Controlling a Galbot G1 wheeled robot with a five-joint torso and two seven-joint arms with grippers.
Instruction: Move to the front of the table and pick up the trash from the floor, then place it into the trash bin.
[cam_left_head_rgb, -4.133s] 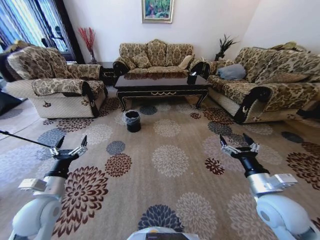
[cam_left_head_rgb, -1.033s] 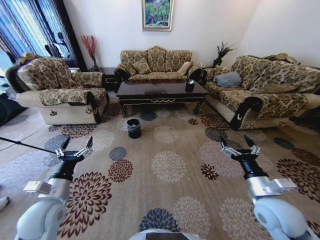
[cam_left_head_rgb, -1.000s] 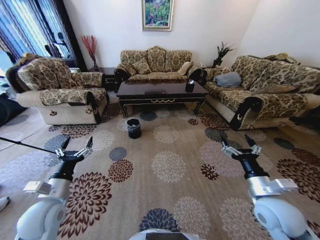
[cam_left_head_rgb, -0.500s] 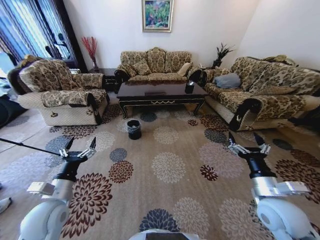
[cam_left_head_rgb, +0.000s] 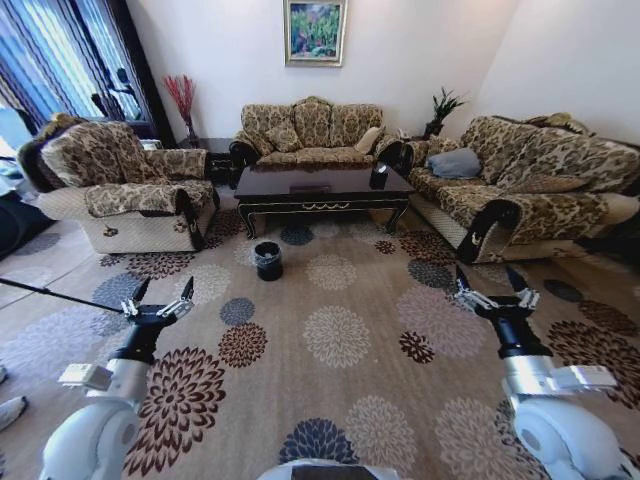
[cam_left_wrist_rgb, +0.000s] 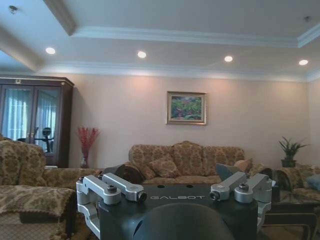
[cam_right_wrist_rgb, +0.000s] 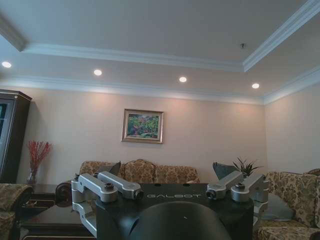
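Note:
The dark glossy table (cam_left_head_rgb: 322, 185) stands at the far end of the flowered carpet, in front of the back sofa. Nearer to me and left of the table's middle, the small black trash bin (cam_left_head_rgb: 267, 260) with its grey bag sits on the carpet. The trash is out of view. My left gripper (cam_left_head_rgb: 163, 291) is held up at the lower left, open and holding nothing, well short of the bin. On the lower right my right gripper (cam_left_head_rgb: 489, 279) is likewise open with nothing in it. The wrist views show the left gripper (cam_left_wrist_rgb: 177, 196) and the right gripper (cam_right_wrist_rgb: 175, 194) with fingers spread, facing the far wall.
An armchair (cam_left_head_rgb: 120, 185) stands to the left, a sofa (cam_left_head_rgb: 310, 125) behind the table and a long sofa (cam_left_head_rgb: 520, 180) to the right. A small black container (cam_left_head_rgb: 379, 176) sits on the table's right end. A thin dark rod (cam_left_head_rgb: 60, 293) crosses the floor at left. Open carpet (cam_left_head_rgb: 340, 335) lies ahead.
The whole picture has shifted a little, so the camera has moved. The right gripper now shows slightly farther right. Both grippers stay open.

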